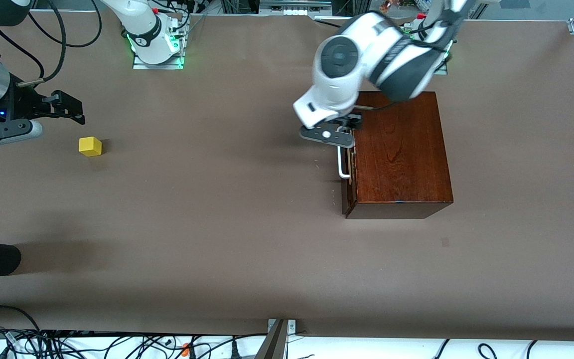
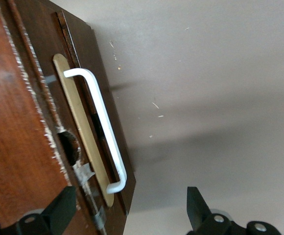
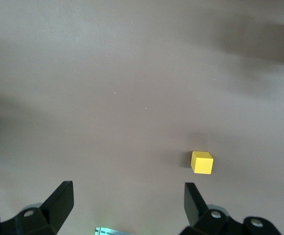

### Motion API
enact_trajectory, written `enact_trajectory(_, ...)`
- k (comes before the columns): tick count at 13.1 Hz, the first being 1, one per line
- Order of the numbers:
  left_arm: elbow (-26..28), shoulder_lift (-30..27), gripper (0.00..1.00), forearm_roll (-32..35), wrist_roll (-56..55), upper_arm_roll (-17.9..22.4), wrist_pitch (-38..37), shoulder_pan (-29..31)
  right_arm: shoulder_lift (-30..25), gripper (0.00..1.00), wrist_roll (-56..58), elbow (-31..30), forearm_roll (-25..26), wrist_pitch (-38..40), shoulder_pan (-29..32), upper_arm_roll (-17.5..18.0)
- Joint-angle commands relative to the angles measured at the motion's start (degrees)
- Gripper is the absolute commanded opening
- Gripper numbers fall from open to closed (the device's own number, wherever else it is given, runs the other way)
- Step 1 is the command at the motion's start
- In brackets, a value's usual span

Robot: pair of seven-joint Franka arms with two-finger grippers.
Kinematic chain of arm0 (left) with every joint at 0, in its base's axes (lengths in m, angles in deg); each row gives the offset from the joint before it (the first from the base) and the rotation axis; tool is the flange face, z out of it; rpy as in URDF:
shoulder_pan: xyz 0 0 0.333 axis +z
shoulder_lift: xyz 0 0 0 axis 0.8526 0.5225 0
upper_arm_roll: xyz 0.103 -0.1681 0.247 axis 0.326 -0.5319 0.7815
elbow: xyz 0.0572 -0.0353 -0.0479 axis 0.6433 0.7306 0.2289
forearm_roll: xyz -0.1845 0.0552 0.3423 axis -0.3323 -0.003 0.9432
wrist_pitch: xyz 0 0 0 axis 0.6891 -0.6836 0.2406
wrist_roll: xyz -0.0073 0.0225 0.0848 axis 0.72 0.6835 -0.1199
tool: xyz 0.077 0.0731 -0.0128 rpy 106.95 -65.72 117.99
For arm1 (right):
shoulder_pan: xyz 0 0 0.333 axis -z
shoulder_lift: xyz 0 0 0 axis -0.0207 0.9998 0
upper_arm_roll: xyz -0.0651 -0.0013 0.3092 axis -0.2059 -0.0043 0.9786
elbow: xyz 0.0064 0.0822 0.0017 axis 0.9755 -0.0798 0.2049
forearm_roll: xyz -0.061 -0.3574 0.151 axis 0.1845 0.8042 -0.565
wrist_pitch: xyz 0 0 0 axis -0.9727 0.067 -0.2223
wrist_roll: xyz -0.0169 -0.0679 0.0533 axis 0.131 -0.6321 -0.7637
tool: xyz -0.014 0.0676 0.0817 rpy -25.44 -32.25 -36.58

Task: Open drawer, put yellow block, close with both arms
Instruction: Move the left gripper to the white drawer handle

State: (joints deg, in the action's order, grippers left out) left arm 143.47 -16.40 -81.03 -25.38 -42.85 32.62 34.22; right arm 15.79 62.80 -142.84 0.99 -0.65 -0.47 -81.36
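White handle [image 2: 97, 128] of the shut drawer [image 1: 349, 172], at the box's [image 1: 400, 149] nine o'clock face, should be straddled squarely by the open left claw [image 2: 127, 215] above it before pulling, while the open right claw [image 1: 63, 107] waits near the block [image 1: 90, 146] on the worktop [image 1: 227, 224].

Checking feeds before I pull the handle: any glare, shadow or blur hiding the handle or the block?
Front view: even light, yellow block sharp with a soft shadow; the left arm hides part of the handle. Left wrist view: handle crisp, glossy sheen on the wooden box, left gripper open. Right wrist view: block clear, broad soft shadows on the table, right gripper open.
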Motion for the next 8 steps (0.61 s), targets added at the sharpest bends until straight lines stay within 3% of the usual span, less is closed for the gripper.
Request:
enact_trajectory(1,-0.8,3.1,1.00,6.9,-5.5,0.3,0.1,-2.0,0.1,1.00,-0.2,1.0,-0.8,1.0,0.1,0.1)
enact_trajectory(8,3.3,4.9,1.00,10.2,-12.7,0.5,5.9,-2.4,0.1,1.00,-0.2,1.0,-0.8,1.0,0.3,0.0)
